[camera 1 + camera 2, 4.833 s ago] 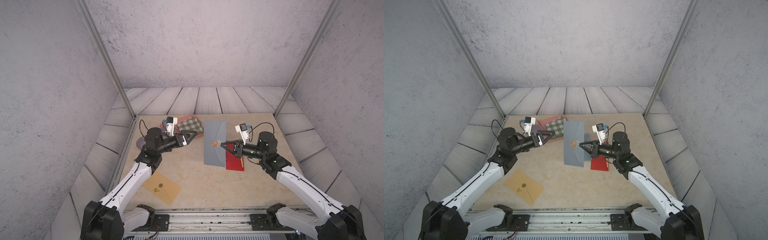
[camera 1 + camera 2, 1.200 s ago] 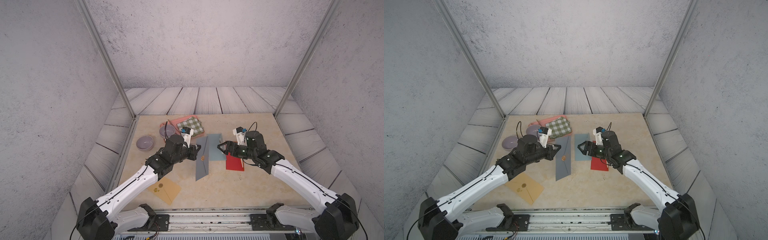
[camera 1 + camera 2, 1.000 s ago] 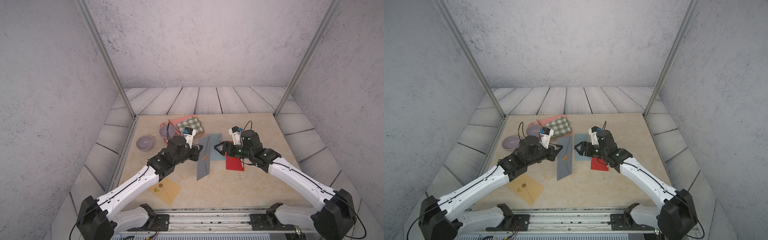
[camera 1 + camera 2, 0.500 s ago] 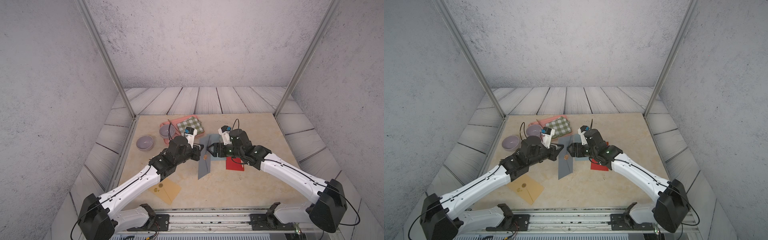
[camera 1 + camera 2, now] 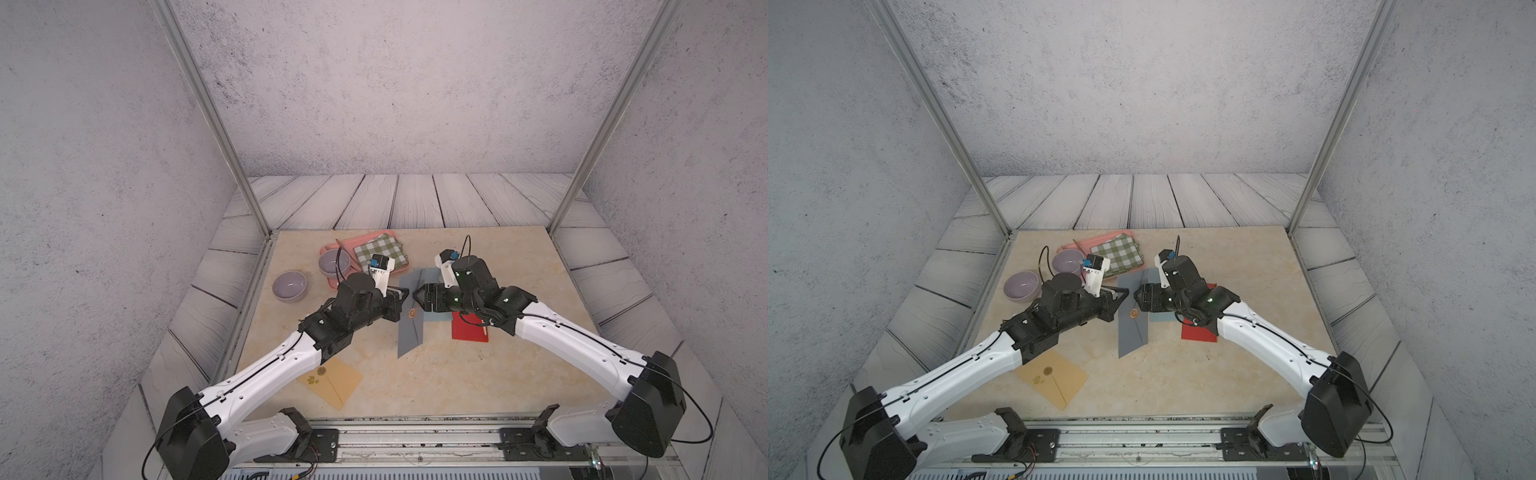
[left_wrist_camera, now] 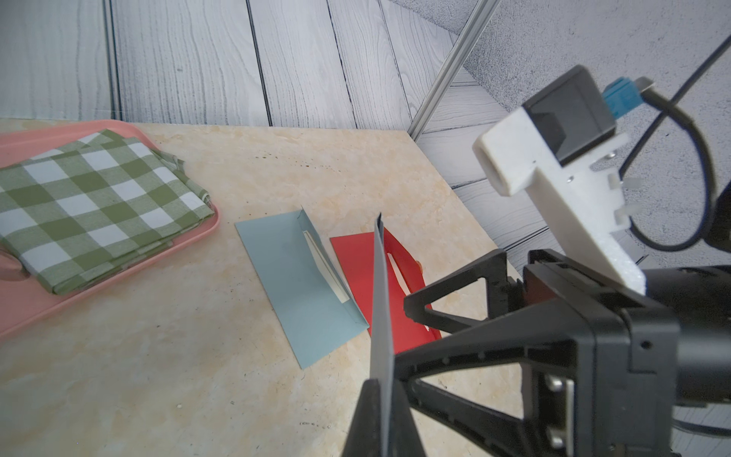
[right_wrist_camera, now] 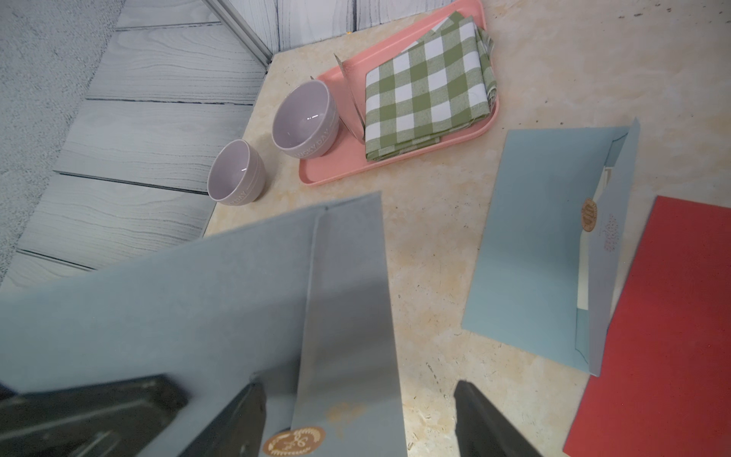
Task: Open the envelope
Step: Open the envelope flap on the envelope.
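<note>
My left gripper (image 6: 379,382) is shut on the edge of the dark grey envelope (image 5: 409,336), holding it tilted up off the table in both top views (image 5: 1133,332). In the left wrist view the envelope (image 6: 381,300) shows edge-on. Its flap (image 7: 348,296) carries a round gold seal (image 7: 294,441) and stands a little away from the body. My right gripper (image 7: 356,389) is open with the flap between its fingers, which are not pinching it. In a top view the right gripper (image 5: 417,297) faces the left gripper (image 5: 402,295) across the seal (image 5: 412,313).
A light blue envelope (image 7: 534,245) and a red envelope (image 7: 664,328) lie flat under my right arm. A pink tray (image 5: 332,249) holds a green checked cloth (image 5: 380,251) and a bowl (image 5: 330,264). Another bowl (image 5: 289,285) stands further left. A tan envelope (image 5: 332,380) lies near the front.
My right gripper has let go of the grey envelope's right edge and moved left and down to its flap. My left gripper has moved down and closed on the envelope.
</note>
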Robot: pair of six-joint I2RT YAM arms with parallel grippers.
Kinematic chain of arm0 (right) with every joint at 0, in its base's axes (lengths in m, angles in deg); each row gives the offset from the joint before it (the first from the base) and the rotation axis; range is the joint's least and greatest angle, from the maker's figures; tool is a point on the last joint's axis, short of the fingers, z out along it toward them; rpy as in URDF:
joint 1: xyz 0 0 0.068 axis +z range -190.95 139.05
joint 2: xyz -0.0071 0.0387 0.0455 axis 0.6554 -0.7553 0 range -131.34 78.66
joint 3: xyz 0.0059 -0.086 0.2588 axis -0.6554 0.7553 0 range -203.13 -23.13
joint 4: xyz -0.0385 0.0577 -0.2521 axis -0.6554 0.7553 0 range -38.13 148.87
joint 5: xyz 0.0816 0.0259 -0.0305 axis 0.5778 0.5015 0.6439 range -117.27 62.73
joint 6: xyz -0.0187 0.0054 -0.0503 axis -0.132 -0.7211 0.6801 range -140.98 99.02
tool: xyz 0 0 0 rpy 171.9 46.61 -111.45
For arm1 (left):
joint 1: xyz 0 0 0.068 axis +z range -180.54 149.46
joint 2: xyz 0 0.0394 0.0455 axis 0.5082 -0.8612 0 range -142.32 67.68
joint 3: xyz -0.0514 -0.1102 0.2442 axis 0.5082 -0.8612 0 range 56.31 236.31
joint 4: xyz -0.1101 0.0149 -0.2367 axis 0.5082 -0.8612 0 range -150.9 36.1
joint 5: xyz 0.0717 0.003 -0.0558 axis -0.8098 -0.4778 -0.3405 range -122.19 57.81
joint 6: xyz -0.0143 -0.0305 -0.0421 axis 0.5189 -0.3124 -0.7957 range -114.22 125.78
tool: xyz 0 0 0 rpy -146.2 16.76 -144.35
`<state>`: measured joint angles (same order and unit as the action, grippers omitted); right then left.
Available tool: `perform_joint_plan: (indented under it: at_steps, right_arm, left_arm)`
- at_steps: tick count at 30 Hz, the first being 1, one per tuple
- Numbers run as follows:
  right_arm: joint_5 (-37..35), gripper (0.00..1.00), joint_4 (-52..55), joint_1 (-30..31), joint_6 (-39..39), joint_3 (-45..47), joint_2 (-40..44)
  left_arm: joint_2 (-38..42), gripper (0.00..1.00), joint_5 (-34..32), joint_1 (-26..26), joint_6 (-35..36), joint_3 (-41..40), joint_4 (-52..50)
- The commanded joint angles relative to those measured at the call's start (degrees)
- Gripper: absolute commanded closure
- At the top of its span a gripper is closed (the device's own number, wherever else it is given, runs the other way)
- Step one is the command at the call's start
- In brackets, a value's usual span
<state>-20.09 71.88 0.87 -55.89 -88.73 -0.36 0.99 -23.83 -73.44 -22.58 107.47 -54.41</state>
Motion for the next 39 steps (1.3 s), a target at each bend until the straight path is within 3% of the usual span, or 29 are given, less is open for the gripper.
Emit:
perform_joint_plan:
  at_steps: [1,22,39]
  right_arm:
    - [-2.32,0.22,2.05,0.36,0.34,-2.23,-2.03]
    - [-9.55,0.23,9.26,0.39,-0.06,-5.93,-4.14]
    - [-5.15,0.23,7.74,0.41,-0.51,-5.94,-3.5]
  left_arm:
    - [-0.02,1.0,0.52,-0.23,1.02,-0.62,1.64]
    - [0.05,1.0,0.47,-0.26,1.47,-0.92,1.74]
    - [0.14,1.0,1.04,-0.26,1.14,-0.93,1.25]
